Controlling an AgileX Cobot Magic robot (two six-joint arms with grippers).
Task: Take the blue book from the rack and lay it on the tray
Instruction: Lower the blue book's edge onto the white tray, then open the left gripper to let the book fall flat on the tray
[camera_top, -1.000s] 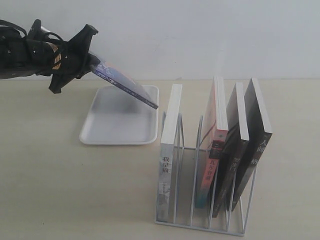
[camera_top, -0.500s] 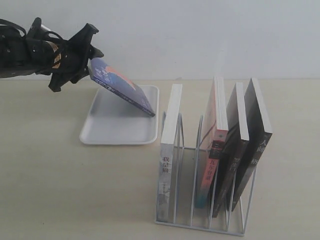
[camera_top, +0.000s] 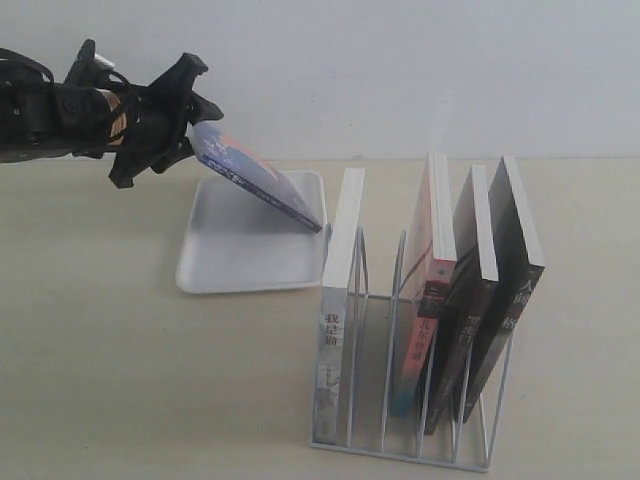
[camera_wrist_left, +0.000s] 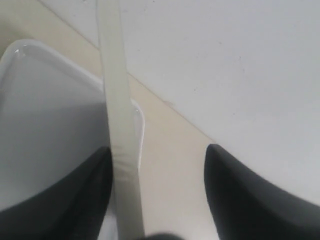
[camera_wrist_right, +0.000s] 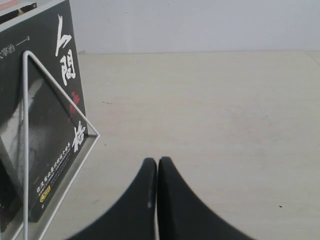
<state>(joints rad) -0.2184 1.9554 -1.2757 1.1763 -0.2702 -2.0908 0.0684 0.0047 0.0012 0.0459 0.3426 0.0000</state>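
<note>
We count five books, one rack (camera_top: 398, 272), one tray (camera_top: 230, 265) and two grippers. Four books stand upright in the rack: a white-spined one (camera_top: 335, 330) at its nine o'clock end, a red-and-teal one (camera_top: 425, 300) and two black ones (camera_top: 470, 300) (camera_top: 515, 290) toward three o'clock. The fifth, the blue book (camera_top: 258, 178), is out of the rack and slants over the tray, which lies at ten o'clock from the rack. Its long axis runs from ten o'clock down to four o'clock. The high end sits at the left gripper (camera_top: 192, 112), and the low corner points at the tray's three o'clock rim; we cannot tell whether it touches. The left jaws stand wide apart, with the book's pale page edge against one finger (camera_wrist_left: 75, 200) and clear of the other. The right gripper (camera_wrist_right: 157, 190) has its fingers pressed together beside the rack.
</note>
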